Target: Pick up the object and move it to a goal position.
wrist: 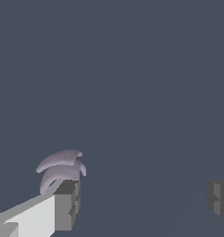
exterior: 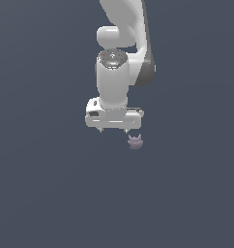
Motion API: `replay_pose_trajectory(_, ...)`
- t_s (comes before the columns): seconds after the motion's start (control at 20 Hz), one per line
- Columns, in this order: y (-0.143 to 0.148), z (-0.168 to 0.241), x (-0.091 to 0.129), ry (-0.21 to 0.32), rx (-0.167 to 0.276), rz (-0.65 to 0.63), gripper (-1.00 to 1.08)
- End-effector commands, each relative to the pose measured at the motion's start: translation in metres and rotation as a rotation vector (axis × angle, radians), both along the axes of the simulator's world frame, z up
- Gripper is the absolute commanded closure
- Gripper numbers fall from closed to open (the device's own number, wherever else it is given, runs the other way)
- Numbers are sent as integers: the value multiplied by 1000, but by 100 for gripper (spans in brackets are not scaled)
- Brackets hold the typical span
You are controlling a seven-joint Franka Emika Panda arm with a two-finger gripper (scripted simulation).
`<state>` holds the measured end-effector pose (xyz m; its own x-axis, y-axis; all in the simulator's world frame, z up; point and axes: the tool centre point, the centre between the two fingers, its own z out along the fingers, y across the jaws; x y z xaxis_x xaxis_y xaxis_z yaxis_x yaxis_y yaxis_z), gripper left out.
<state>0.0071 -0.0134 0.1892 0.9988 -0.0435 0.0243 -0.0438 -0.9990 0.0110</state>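
Note:
The object [exterior: 135, 141] is a tiny pale mauve-grey lumpy piece with small pointed prongs on top, lying on the dark grey floor. My white gripper [exterior: 114, 130] hangs from the arm, pointing down, with its jaws wide apart and nothing between them. The object sits just below and to the exterior view's right of one fingertip [exterior: 127, 130], outside the gap. In the wrist view the object [wrist: 60, 169] shows as curved prongs right beside one grey finger pad [wrist: 66, 206], which hides its lower part. The other pad [wrist: 219, 200] is far across the open gripper [wrist: 141, 203].
The floor [exterior: 41, 193] is a plain dark grey surface all around. The white arm [exterior: 124, 43] rises above the gripper to the top of the exterior view.

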Motion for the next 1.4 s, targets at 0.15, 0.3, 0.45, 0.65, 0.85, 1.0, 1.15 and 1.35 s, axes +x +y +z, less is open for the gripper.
replay_pose_trajectory(0.15,2,-2,-1,6,3,5,-92)
replay_pose_trajectory(0.3,6,-6,-4,24,13,20,-92)
replay_pose_trajectory(0.45,8,-9,-6,35,20,29,-92)
replay_pose_trajectory(0.65,8,-10,-6,34,19,30,-92)
replay_pose_trajectory(0.85,19,-20,-8,34,17,49,-92)
replay_pose_trajectory(1.0,33,-32,-11,33,14,72,-92)
replay_pose_trajectory(1.15,52,-49,-16,31,11,105,-92)
replay_pose_trajectory(1.35,80,-73,-26,28,9,154,-92)
